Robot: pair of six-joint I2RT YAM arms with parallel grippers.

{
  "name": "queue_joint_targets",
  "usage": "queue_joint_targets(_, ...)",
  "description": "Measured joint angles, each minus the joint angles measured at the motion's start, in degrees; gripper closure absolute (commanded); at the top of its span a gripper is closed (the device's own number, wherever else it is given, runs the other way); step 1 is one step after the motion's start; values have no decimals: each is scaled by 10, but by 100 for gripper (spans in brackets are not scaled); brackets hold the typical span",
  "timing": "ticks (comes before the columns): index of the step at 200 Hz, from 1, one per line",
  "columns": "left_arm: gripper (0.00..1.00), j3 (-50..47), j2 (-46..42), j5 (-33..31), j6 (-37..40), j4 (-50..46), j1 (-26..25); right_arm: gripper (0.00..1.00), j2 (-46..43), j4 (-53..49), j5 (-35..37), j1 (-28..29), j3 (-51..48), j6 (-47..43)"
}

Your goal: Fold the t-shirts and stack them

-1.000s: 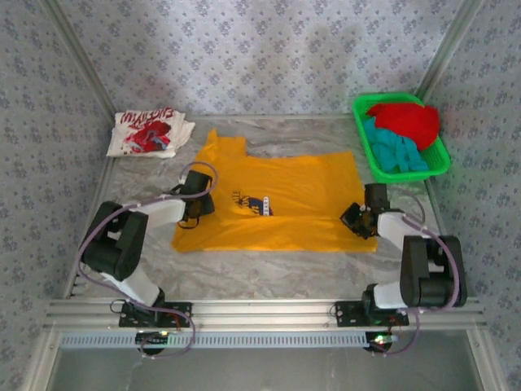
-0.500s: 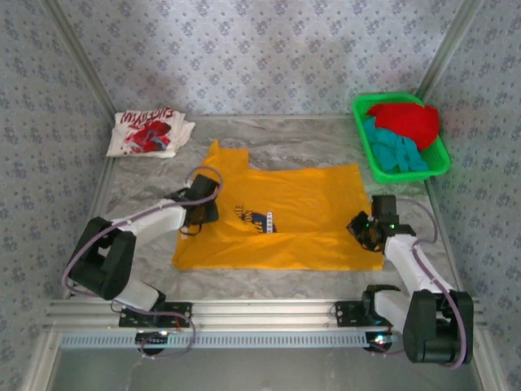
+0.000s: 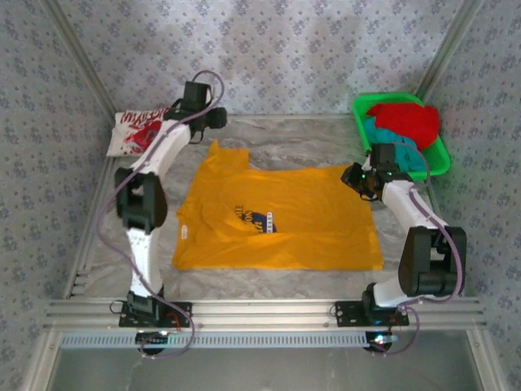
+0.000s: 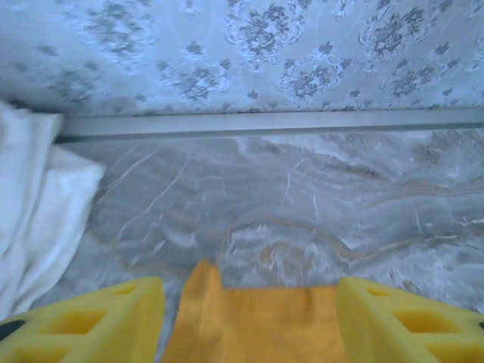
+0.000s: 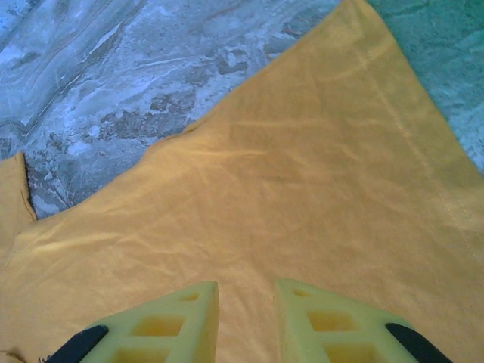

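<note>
Table (image 3: 269, 285): we see a grey marbled top.
Yellow-orange t-shirt (image 3: 309, 220): it lies spread flat at the table's middle, with dark blue print on the chest and one sleeve pointing to the far wall.
Green basket (image 3: 361, 122): it sits at the far right corner and holds a bunched red t-shirt (image 3: 404, 120) and a teal t-shirt (image 3: 419, 159).
White t-shirt (image 3: 134, 137): folded at the far left corner, red graphic up.
Left gripper (image 4: 246, 291): we see its fingers spread wide above the far sleeve's tip, gripping nothing.
Right gripper (image 5: 247, 291): its fingers stand a narrow gap apart over the yellow-orange shirt's far right corner, and the cloth lies flat, unpinched.
</note>
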Motion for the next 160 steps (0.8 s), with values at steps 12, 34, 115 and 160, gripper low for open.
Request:
queue_joint_targets(12, 36, 88, 69, 6, 9, -36, 3, 71, 1, 0, -2, -1, 7, -6)
queue_joint_targets(34, 35, 226, 173, 6, 12, -114, 9, 70, 1, 3, -4, -5, 13, -15)
queue_joint_targets(115, 33, 273, 227, -18, 11, -205, 16, 69, 1, 4, -16, -30, 12, -22)
queue_joint_targets(160, 42, 269, 235, -8, 12, -205, 15, 68, 1, 4, -20, -32, 12, -22)
